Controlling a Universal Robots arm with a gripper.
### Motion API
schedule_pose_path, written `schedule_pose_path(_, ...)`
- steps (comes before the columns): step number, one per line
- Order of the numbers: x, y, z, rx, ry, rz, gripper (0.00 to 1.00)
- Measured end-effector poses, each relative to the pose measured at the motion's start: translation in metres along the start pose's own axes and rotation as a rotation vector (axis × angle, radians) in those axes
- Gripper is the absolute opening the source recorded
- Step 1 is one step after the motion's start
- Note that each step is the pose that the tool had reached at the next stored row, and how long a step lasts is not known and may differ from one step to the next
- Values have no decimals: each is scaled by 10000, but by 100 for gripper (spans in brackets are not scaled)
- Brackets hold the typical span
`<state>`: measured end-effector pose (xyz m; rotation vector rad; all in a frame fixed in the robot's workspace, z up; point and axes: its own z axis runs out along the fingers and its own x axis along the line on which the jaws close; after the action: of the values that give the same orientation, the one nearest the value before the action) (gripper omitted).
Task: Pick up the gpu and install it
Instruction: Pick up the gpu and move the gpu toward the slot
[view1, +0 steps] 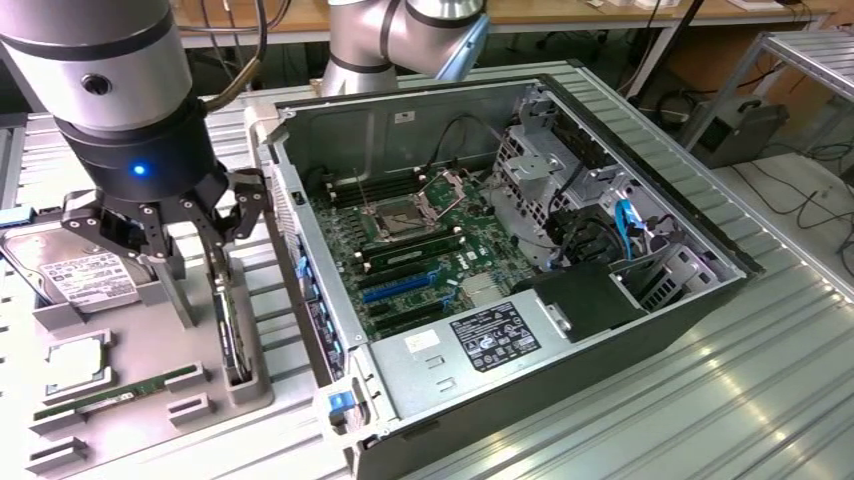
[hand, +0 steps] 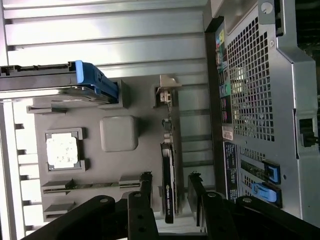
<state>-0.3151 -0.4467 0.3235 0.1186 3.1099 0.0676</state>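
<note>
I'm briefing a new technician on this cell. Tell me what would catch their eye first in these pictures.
The open computer case dominates the middle of the exterior view, lying on its side with its green motherboard exposed. At that view's left, the gripper hangs over a grey parts tray, its jaws open above the gpu, which stands on edge in its slot, not gripped.

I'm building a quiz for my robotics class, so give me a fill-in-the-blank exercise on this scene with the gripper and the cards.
1. The gripper has its jaws ____.
2. The thin dark card seen between its fingers in the wrist view is the ____.
3. The RAM stick lying in the grey holder is ____ in colour.
Missing words: open; gpu; green.
</note>
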Motion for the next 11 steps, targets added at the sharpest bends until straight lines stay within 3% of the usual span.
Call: schedule_pose_path(11, 8, -13, 290, 0, -1, 3, 42)
